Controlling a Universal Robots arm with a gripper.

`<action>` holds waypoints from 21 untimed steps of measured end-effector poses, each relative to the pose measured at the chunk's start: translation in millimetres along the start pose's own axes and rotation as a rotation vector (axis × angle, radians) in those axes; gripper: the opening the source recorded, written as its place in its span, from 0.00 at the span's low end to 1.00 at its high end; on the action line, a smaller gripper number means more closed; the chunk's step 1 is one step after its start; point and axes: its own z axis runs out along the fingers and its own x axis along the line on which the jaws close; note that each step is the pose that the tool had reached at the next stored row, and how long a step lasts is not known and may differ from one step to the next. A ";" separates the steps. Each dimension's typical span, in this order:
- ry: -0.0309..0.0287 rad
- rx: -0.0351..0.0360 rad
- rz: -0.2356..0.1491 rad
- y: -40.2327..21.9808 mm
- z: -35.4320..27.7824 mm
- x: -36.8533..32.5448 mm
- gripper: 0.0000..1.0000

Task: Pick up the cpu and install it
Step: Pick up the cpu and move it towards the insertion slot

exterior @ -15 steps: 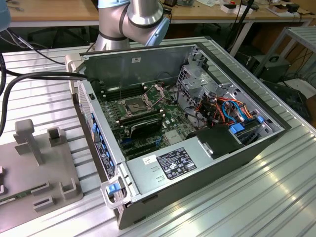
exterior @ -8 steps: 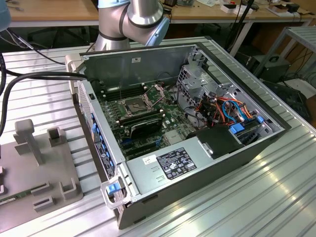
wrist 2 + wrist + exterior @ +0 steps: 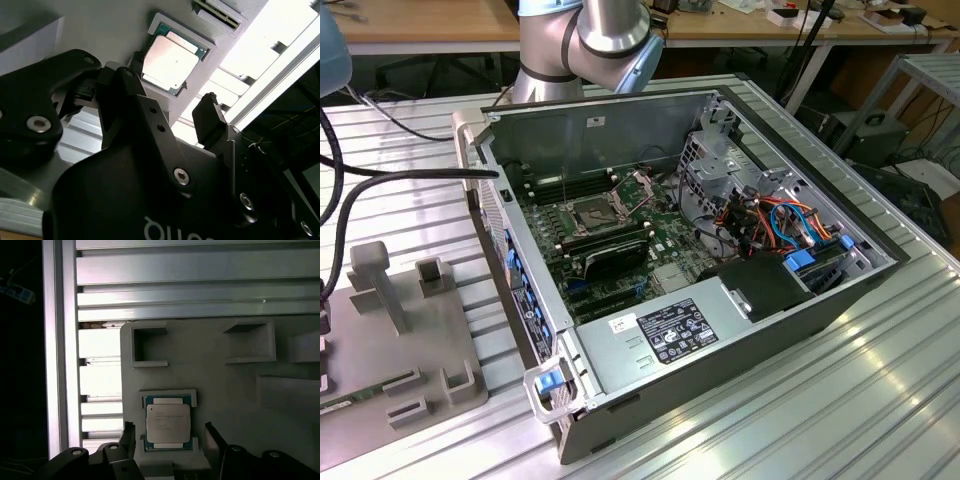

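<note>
A robotics lab: a robot arm point(image 3: 605, 40) rises behind an open computer case point(image 3: 650, 150) on a ribbed aluminium desk point(image 3: 880, 380), a grey fixture plate point(image 3: 420, 350) alongside, cluttered wooden desks point(image 3: 420, 20) behind.

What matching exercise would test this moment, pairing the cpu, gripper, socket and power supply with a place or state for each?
Things:
1. cpu
2. gripper
3. socket
4. power supply

Places or states:
A. on the green board inside the open computer case
B. open, straddling the cpu
C. silver box with a label, at the case's near edge in the exterior view
D. lying flat in a recess of the grey holder

Pairs: 1-D, 2-B, 3-A, 4-C
</note>
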 end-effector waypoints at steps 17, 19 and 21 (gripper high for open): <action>0.0004 -0.0066 0.000 -1.5 31.7 -0.2 0.66; 0.0001 -0.0069 0.000 -1.5 33.5 -0.4 0.66; 0.0004 -0.0067 0.000 -1.6 34.8 -0.4 0.66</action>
